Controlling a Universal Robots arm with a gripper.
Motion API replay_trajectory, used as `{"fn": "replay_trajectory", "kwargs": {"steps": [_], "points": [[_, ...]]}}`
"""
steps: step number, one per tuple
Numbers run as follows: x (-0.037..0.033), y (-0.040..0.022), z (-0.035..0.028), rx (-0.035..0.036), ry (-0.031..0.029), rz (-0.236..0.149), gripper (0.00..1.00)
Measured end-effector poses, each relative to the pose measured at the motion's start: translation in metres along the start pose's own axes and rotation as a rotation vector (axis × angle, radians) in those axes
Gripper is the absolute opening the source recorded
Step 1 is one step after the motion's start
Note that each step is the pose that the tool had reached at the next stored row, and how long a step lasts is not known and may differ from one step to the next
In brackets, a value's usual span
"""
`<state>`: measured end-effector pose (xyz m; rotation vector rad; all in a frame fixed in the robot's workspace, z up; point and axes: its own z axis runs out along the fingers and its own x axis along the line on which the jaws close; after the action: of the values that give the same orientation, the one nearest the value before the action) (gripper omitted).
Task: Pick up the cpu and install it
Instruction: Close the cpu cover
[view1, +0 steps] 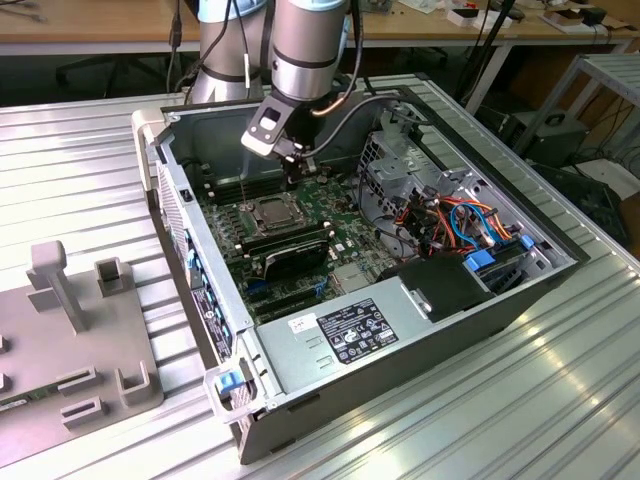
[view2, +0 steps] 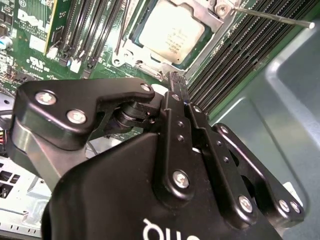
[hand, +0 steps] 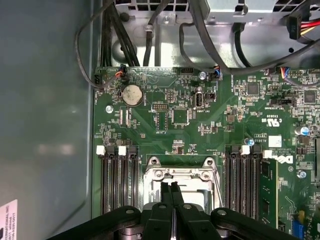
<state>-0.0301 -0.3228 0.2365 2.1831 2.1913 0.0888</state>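
The cpu (view1: 272, 211) (view2: 170, 30), a small grey metallic square, lies flat in the metal-framed socket (hand: 182, 174) on the green motherboard (view1: 335, 190) inside the open computer case. My gripper (view1: 297, 168) (view2: 175, 79) (hand: 170, 187) hangs just above the board at the socket's edge. Its black fingers are pressed together with nothing between them. In the first wrist view the fingers cover part of the socket. A thin metal socket lever (view2: 272, 18) stands raised beside the socket.
Long black memory slots (view1: 290, 240) lie beside the socket. The case wall (view1: 190, 250) rises on the exterior view's left, and cables with the drive cage (view1: 450, 215) crowd the right. A power supply (view1: 350, 325) sits at the front. A grey fixture (view1: 80, 340) stands outside.
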Motion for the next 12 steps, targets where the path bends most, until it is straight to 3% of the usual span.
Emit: {"fn": "replay_trajectory", "kwargs": {"steps": [12], "points": [[0.0001,-0.0227,-0.0001,-0.0001,-0.0005,0.000,0.11]]}}
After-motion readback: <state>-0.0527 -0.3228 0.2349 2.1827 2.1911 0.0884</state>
